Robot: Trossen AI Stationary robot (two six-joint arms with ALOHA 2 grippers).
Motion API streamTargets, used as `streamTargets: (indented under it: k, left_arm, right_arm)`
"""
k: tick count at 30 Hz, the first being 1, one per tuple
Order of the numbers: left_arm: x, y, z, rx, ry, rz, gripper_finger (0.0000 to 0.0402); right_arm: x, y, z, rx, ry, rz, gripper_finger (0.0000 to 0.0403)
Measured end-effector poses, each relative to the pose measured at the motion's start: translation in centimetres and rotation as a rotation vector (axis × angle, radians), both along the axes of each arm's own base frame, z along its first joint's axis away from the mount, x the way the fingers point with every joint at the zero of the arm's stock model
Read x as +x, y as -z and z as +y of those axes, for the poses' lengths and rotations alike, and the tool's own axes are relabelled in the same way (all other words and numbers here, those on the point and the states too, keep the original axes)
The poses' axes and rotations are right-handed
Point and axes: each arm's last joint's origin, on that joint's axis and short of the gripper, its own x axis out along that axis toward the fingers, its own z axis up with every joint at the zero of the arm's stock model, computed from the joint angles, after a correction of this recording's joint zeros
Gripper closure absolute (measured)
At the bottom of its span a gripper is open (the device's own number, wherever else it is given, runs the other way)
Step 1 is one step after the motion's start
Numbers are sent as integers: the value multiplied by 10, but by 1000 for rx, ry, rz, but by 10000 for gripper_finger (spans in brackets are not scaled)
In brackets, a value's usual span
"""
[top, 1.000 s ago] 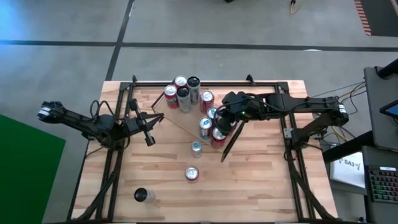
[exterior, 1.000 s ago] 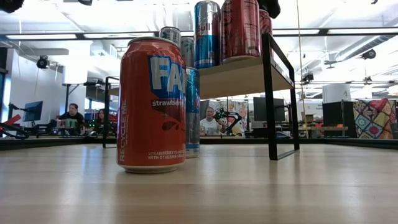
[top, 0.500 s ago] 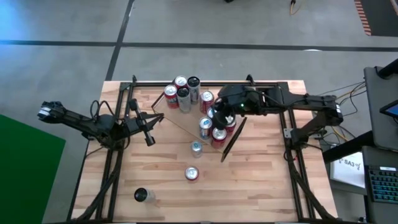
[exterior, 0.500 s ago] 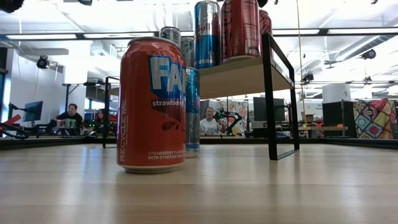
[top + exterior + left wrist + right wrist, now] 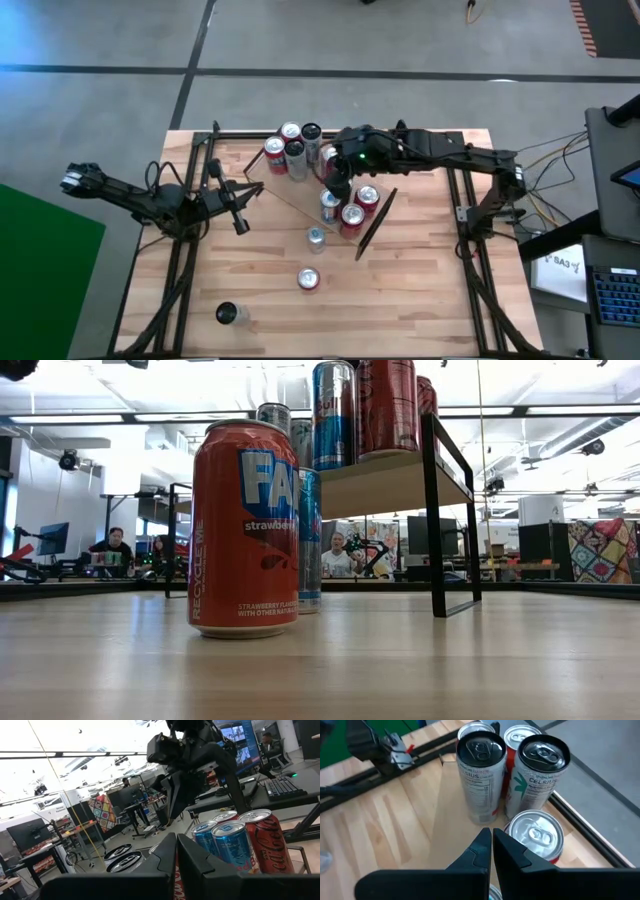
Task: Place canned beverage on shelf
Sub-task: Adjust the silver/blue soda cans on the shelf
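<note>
- Right gripper hangs over the shelf, fingers pressed together, holding nothing.
- Cans already stand on the shelf in two clusters; the right gripper sits between them.
- Loose cans stand upright on the table, toward the near edge from that gripper: small silver-blue can closest, red Fanta can next, dark can farthest.
- Left gripper, also shut and empty, waits at the shelf's left end.
- Judgement: right gripper is nearer the silver-blue can; must open first.

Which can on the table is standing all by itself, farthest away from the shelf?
The dark-topped can near the table's front left corner. The other loose cans stand closer to the shelf, in a line leading toward it.
</note>
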Motion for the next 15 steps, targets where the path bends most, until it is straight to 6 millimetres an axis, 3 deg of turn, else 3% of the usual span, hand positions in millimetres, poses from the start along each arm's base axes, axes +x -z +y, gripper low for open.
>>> streamTargets:
  k: [7, 15]
  left_arm:
    - [0, 0, 0, 0, 0, 0, 402]
    - [0, 0, 0, 0, 0, 1, 402]
  right_arm:
    - [14, 6, -1, 2, -10, 94, 394]
    - [12, 10, -1, 28, 4, 144, 394]
